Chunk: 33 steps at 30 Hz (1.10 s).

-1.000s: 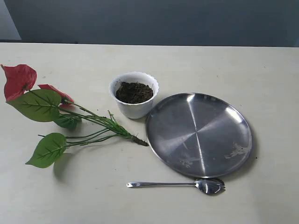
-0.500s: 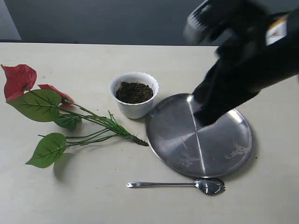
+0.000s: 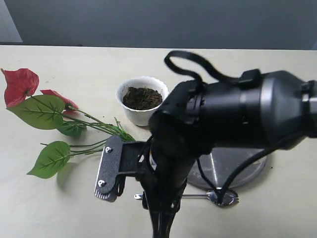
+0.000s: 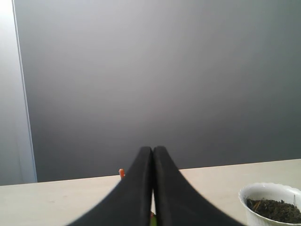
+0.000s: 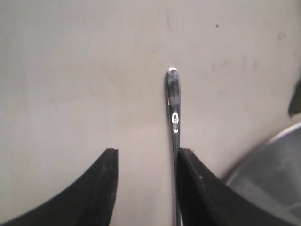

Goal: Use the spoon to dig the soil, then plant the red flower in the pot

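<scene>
The silver spoon (image 3: 223, 197) lies on the table in front of the plate, its handle mostly hidden behind my right arm (image 3: 233, 119). In the right wrist view my right gripper (image 5: 147, 151) is open and straddles the spoon handle (image 5: 173, 99), which runs along the inner side of one finger (image 5: 197, 188). The white pot (image 3: 142, 106) holds dark soil (image 3: 142, 97). To its left the red flower (image 3: 20, 85) lies flat on the table. My left gripper (image 4: 152, 149) is shut and empty, with the pot (image 4: 270, 207) off to one side.
The round steel plate (image 3: 233, 166) sits right of the pot, largely covered by my right arm; its rim (image 5: 268, 179) shows beside the right gripper. A dark wall runs behind the table.
My right arm came in from the upper right, passed over the plate and dropped down over the spoon handle at the table's front. The spoon, pot and flower have not moved.
</scene>
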Motion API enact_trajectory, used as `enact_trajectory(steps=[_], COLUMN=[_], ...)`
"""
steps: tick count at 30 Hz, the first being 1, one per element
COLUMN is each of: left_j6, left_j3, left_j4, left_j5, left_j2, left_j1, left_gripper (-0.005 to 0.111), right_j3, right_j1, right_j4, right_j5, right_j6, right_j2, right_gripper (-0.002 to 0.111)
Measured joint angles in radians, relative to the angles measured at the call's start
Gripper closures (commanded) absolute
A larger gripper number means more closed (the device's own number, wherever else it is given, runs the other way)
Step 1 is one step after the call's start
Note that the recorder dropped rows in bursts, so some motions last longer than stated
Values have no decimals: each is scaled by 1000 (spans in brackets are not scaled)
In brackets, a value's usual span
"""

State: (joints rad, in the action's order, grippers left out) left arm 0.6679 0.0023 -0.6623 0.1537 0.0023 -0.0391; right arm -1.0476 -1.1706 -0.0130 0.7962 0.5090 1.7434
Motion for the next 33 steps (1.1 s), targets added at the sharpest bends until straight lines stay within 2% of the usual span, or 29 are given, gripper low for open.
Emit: enact_trajectory(steps=[17,26,29,32,33], left_j6=[0,0,0,0,0], left_j3=[0,0,0,0,0], left_j4=[0,0,0,0,0], left_j5=[0,0,0,0,0], left_j2=[0,0,0,0,0], left_j1=[0,0,0,0,0], left_gripper=[106,106,106,106,106], right_j3=[-2,-4,-4,-4,-4], right_j1=[-27,-27,-27,-29,-29], right_j4=[139,163,163,163,163], right_j5=[-167,-177,-184,-190,-194], right_j6=[28,29,31,31,31], right_j2=[132,185,187,190,192], right_gripper=[70,71,83,108,108])
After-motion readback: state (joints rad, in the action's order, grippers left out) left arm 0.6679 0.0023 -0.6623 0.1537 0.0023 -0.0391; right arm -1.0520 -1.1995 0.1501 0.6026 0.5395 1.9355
